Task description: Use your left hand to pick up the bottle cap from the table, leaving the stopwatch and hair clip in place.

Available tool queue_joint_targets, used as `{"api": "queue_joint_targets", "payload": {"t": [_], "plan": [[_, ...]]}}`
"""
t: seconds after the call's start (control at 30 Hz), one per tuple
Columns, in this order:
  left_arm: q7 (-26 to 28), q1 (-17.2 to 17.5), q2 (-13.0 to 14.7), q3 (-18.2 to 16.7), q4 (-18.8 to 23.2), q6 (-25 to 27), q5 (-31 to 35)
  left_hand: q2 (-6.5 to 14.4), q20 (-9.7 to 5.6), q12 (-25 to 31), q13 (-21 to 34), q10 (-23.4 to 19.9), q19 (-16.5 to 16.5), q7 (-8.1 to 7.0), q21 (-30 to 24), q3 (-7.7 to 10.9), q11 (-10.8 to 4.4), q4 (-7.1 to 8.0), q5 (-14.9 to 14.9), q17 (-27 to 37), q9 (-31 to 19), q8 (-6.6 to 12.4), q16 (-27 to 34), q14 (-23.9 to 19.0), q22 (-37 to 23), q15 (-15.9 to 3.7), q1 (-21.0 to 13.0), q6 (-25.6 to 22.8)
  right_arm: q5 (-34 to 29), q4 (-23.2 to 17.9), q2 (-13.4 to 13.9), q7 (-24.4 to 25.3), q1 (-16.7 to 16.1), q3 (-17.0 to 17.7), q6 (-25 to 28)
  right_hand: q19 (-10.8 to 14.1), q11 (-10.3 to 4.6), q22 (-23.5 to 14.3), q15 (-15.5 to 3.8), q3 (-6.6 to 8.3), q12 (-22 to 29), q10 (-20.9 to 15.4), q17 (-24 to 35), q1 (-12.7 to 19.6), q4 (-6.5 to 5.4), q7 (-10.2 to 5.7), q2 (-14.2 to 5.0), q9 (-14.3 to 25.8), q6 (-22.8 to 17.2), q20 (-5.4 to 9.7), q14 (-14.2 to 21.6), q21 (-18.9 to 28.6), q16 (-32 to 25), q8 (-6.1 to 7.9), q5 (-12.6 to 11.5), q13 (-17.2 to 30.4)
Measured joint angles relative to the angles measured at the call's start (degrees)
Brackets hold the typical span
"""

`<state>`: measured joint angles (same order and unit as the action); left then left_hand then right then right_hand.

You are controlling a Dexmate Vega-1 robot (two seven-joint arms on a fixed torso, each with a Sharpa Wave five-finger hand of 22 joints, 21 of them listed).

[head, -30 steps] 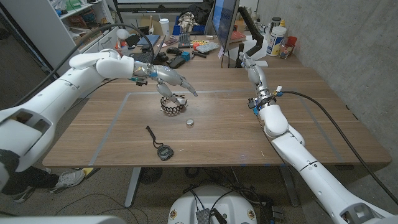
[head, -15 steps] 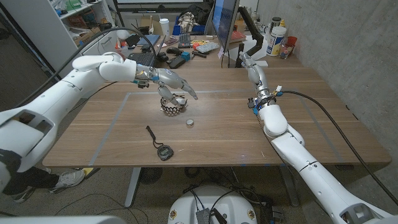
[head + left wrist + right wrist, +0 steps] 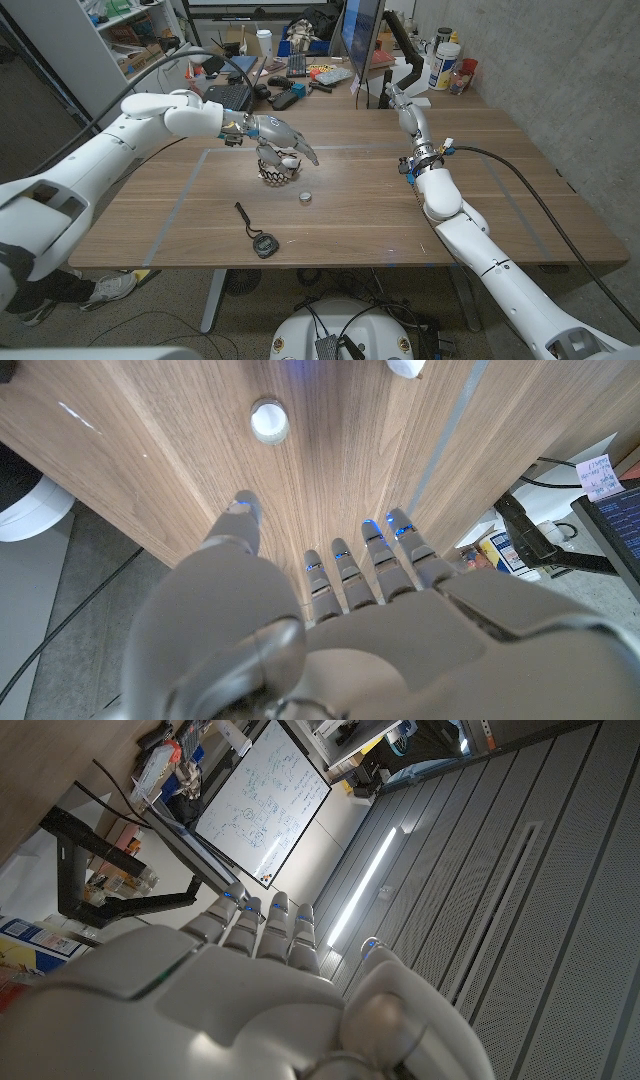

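On the wood-grain table (image 3: 480, 200) — a round, white bottle cap (image 3: 305, 197) (small).

We see worktop (image 3: 350, 200): wood grain, smooth, faint sheen. Bottle cap (image 3: 305, 197): white, smooth, likely plastic. Left robot hand (image 3: 281, 134): grey glossy plastic shell. Stopwatch (image 3: 264, 243): dark, matt; finish too small to judge. Hair clip (image 3: 277, 170): black-and-white pattern.

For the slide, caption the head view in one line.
Left hand hovers open above the hair clip, short of the bottle cap; stopwatch lies nearer the table's front edge.
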<state>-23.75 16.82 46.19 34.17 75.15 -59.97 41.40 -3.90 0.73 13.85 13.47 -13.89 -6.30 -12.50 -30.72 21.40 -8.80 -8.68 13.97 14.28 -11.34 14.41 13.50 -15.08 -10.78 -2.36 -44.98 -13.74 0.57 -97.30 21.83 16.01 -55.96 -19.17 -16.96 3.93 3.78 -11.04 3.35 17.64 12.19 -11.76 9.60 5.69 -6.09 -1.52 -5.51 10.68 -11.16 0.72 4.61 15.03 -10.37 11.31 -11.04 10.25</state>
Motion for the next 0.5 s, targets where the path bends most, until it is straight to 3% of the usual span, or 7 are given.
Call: {"api": "queue_joint_targets", "payload": {"t": [0.5], "plan": [[2.71,0.21,0.17,0.87,0.35,0.46,3.71,0.45,0.00,0.00,0.26,1.36,0.00,0.00,0.00,0.24,0.31,0.24,0.00,0.52,0.01,0.00,0.00,0.00,-0.29,0.00,-0.45,0.00,-0.16,0.02,-0.13,0.15,-0.02,0.08,0.00,0.00,0.00,0.00,0.00,0.00,0.00,0.00,0.00,0.00,0.00,0.00,0.00,0.00,0.00,0.00,0.00,0.03,0.00,0.00,0.00,0.00]]}}
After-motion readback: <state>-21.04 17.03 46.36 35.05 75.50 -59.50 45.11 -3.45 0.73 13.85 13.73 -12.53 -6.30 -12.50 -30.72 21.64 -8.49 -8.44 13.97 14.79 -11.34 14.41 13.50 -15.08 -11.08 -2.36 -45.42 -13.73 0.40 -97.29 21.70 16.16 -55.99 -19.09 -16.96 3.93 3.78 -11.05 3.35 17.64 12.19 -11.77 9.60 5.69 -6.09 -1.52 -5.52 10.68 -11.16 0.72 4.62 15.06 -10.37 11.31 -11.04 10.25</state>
